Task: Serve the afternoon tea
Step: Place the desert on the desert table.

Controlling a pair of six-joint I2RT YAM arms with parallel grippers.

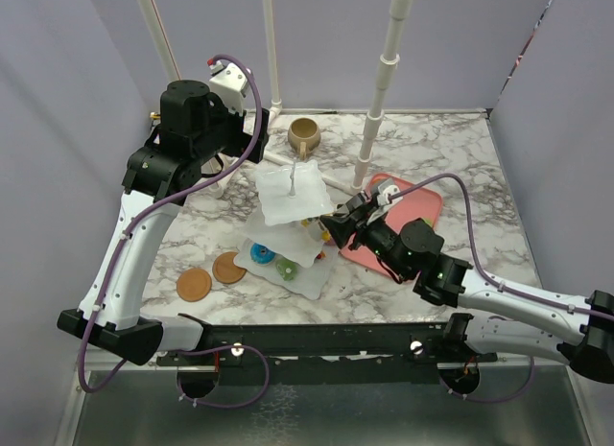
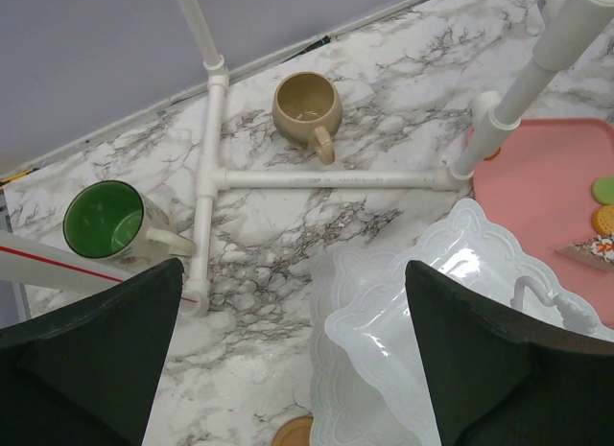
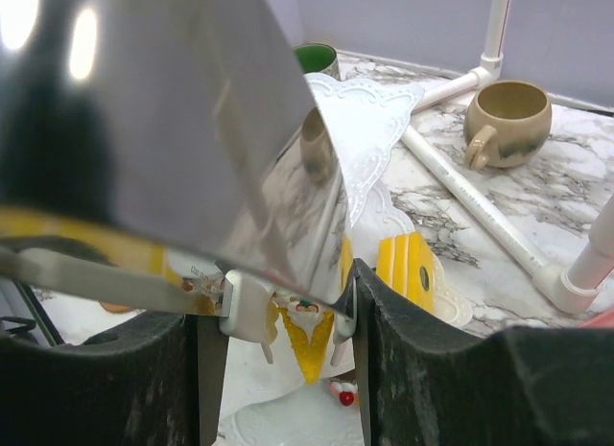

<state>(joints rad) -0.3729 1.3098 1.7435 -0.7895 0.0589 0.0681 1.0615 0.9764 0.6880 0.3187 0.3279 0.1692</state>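
Note:
The white three-tier stand [image 1: 288, 192] rises mid-table, with a blue donut [image 1: 259, 253] and a green one [image 1: 286, 269] on its bottom plate. My right gripper [image 3: 278, 312] is shut on metal tongs [image 3: 192, 129], whose white tips pinch a yellow cake slice [image 3: 312, 345] over a plate of the stand [image 3: 360, 129]. Another yellow slice [image 3: 408, 269] lies on that stand. My left gripper [image 2: 293, 302] hangs open and empty high above the stand's [image 2: 451, 283] left edge. The tan mug [image 1: 304, 133] and green-lined mug [image 2: 104, 219] stand at the back.
A white pipe frame [image 2: 326, 180] lies on the marble between the mugs, with uprights [image 1: 379, 91] rising at the back. The pink tray [image 1: 422, 211] to the right of the stand holds a few pastries [image 2: 604, 219]. Two brown discs [image 1: 194, 284] lie front left.

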